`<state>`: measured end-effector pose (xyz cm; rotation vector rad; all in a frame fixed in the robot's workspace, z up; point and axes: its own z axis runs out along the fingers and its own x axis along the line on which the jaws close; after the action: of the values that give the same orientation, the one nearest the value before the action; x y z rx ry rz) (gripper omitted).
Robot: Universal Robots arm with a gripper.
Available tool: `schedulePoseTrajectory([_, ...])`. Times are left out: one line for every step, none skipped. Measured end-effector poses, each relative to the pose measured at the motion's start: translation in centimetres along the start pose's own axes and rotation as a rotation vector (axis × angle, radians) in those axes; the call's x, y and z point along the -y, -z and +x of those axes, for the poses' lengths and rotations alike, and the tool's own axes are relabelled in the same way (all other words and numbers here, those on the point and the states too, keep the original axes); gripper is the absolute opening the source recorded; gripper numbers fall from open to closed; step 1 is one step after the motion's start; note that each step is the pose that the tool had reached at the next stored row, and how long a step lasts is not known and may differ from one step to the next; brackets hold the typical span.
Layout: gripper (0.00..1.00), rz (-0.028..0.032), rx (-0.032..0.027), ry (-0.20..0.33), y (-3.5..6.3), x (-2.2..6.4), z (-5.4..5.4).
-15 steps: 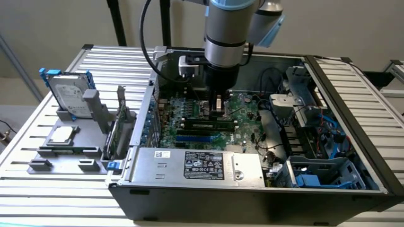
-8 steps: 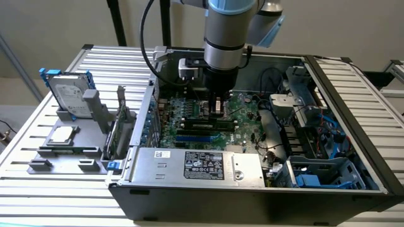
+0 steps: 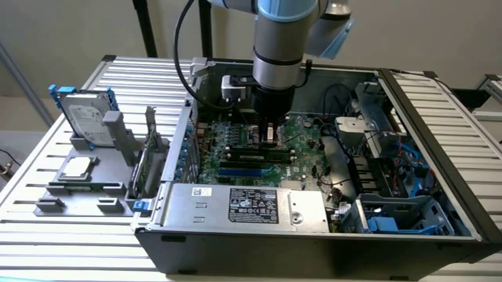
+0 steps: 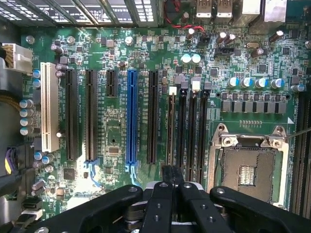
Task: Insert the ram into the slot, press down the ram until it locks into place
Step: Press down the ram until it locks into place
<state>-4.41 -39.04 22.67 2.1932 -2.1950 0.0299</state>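
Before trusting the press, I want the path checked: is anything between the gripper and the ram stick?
Nothing visible. The black gripper, fingers shut, sits directly over the thin green ram stick, which stands edge-on in the long narrow black memory slot. No cable or part crosses between them.

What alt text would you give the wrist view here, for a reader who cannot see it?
The black gripper, fingers pressed together, hangs over a green motherboard just short of the parallel black memory slots. One of these slots holds a seated ram stick. An empty CPU socket sits beside them, and a blue slot and a white slot lie farther off.
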Motion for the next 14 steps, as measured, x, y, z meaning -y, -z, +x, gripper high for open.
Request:
schedulePoseTrajectory([0.11,-0.0002,0.0000,0.000,0.00,0.00,0.0])
schedulePoseTrajectory([0.11,0.0001,0.0010,0.000,0.08,-0.01,0.0])
schedulePoseTrajectory([0.11,-0.0001,0.0023,0.000,0.39,-0.02,0.0])
schedulePoseTrajectory([0.11,-0.0010,0.0013,0.000,0.89,-0.03,0.0])
schedulePoseTrajectory([0.11,-0.0026,0.0005,0.000,1.37,-0.03,0.1])
schedulePoseTrajectory([0.11,-0.0039,0.0007,0.000,1.81,-0.02,0.1])
schedulePoseTrajectory([0.11,-0.0056,0.0005,0.000,2.26,-0.01,0.1])
schedulePoseTrajectory([0.11,-0.0071,0.0006,0.000,2.71,0.01,0.2])
schedulePoseTrajectory([0.11,-0.0083,0.0005,0.000,3.16,0.02,0.2])
schedulePoseTrajectory([0.11,-0.0089,0.0006,0.000,3.65,0.03,0.2])
schedulePoseTrajectory([0.11,-0.0091,0.0004,0.000,4.10,0.02,0.2])
schedulePoseTrajectory([0.11,-0.0091,0.0011,0.000,4.41,0.02,0.3])
schedulePoseTrajectory([0.11,-0.0090,0.0022,0.000,4.46,0.02,0.3])
schedulePoseTrajectory([0.11,-0.0089,0.0026,0.000,4.45,0.03,0.3])
